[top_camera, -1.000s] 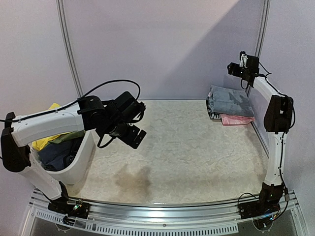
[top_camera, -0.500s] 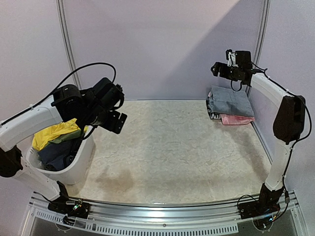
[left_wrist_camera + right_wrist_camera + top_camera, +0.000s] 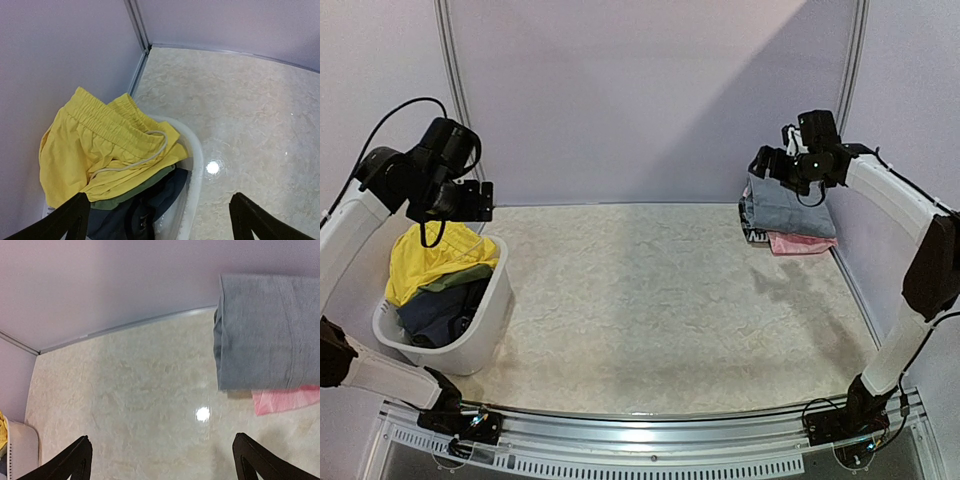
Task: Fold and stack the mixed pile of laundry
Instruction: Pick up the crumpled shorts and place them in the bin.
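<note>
What's left of the pile [image 3: 440, 300] sits in the tub [image 3: 485, 335], near left: soft, light, floppy stuff. A folded grey shirt [image 3: 790, 205] lies far right on a pink piece [image 3: 802, 243]. Topping the tub are the yellow shorts [image 3: 100, 145]; I'd pinch the elastic waistband. The left gripper [image 3: 160, 217] above them and the right gripper [image 3: 160, 457] both gape wide, empty.

A lab test cell: bare lilac panel walls [image 3: 650, 100], aluminium frame rail [image 3: 650, 428], marble-patterned tabletop [image 3: 660, 300].
</note>
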